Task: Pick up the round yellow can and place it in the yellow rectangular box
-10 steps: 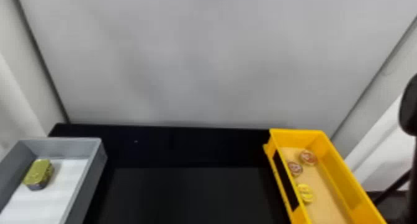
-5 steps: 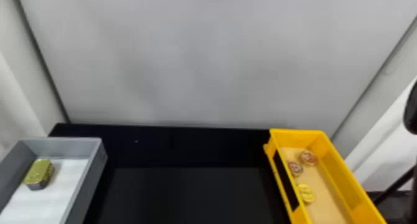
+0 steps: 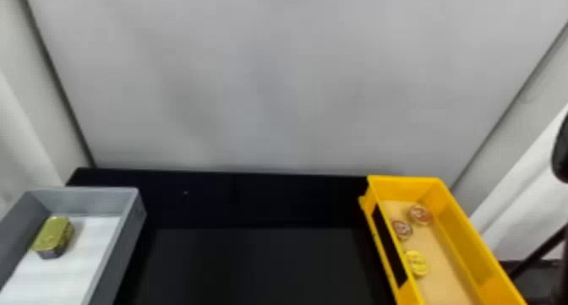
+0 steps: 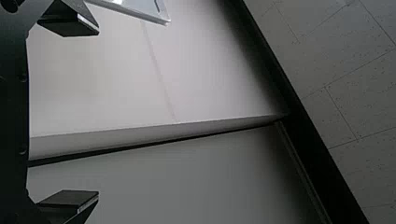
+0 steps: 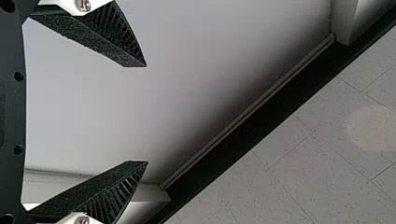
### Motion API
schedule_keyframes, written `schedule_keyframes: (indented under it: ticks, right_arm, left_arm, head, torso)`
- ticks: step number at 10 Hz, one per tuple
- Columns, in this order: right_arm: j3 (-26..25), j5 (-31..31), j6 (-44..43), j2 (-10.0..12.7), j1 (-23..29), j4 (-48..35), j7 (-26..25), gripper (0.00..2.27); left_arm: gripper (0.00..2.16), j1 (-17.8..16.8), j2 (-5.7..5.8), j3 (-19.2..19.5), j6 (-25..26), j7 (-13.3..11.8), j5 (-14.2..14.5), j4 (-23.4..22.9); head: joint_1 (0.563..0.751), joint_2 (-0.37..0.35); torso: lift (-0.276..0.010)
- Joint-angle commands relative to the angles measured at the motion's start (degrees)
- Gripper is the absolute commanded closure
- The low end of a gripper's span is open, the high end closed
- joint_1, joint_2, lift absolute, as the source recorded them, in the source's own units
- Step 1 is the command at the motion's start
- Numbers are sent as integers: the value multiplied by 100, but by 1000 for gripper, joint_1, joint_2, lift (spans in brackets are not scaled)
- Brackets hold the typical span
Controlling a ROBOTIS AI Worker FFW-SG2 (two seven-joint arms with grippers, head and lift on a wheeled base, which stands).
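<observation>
Inside the yellow rectangular box [image 3: 469, 236] at the right of the head view, the round yellow can [image 3: 416, 264] lies on the tan floor, close to the left wall. Part of my right arm [image 3: 560, 150] shows at the head view's right edge, apart from the box. In the right wrist view my right gripper [image 5: 146, 114] is open, its two fingers wide apart with only wall behind the gap. My left gripper [image 4: 98, 113] also stands open in the left wrist view and holds nothing.
Two round reddish cans [image 3: 419, 214] lie in the yellow box beyond the yellow can. At the left, a grey box [image 3: 133, 224] holds a gold rectangular tin [image 3: 53, 236] on its white floor. A black table [image 3: 253, 262] spans between the boxes, with a pale wall behind.
The part of my right arm at the head view's edge has shifted slightly to the right. Boxes and cans have stayed where they were.
</observation>
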Motion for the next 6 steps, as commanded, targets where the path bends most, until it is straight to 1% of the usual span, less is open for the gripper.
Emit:
schedule_keyframes:
  ticks: [1, 6]
  right_arm:
    - [4, -4, -7, 2, -5, 0, 0, 2]
    - [4, -21, 2, -16, -22, 0, 9, 2]
  left_arm:
    - [55, -15, 5, -16, 6, 0, 0, 0]
    - [53, -6, 5, -8, 15, 0, 0, -8]
  head:
    - [655, -164]
    - [655, -164]
  torso:
    - [-9]
    - [-9]
